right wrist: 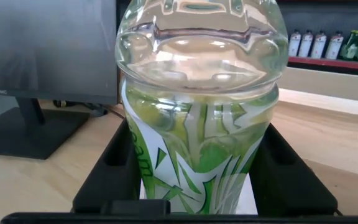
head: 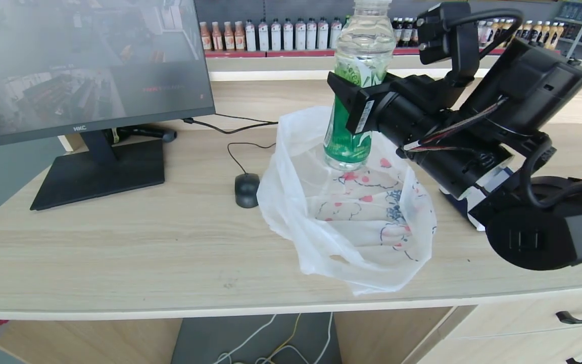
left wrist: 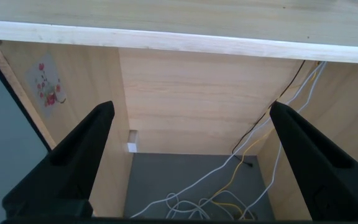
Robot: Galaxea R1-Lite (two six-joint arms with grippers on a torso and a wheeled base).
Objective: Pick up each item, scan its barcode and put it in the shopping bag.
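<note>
So the right gripper (head: pixel 357 93) is clamped around the middle of the bottle (head: pixel 359 45), fingers on either side of the green label, and it holds the bottle upright over the far part of the shopping bag (head: pixel 291 202). The bag lies slumped on the counter (head: pixel 119 242) with its mouth open toward the top, just right of the mouse (head: pixel 246 189). The monitor (head: pixel 84 60) sits well off to the far left.

My read is that this is the bagging step for the bottle. I can't tell from here whether the barcode has been scanned.

The left gripper (left wrist: pixel 191 112) has its fingers spread wide with nothing between them, and it sits in front of the counter, facing the space underneath with some loose cables.

For the next move I'd say a straight descent into the bag's mouth, maybe a touch nearer so the base clears the far rim. The plastic is floppy, so let go only once the bottle's base rests on something, or it probably tips.
</note>
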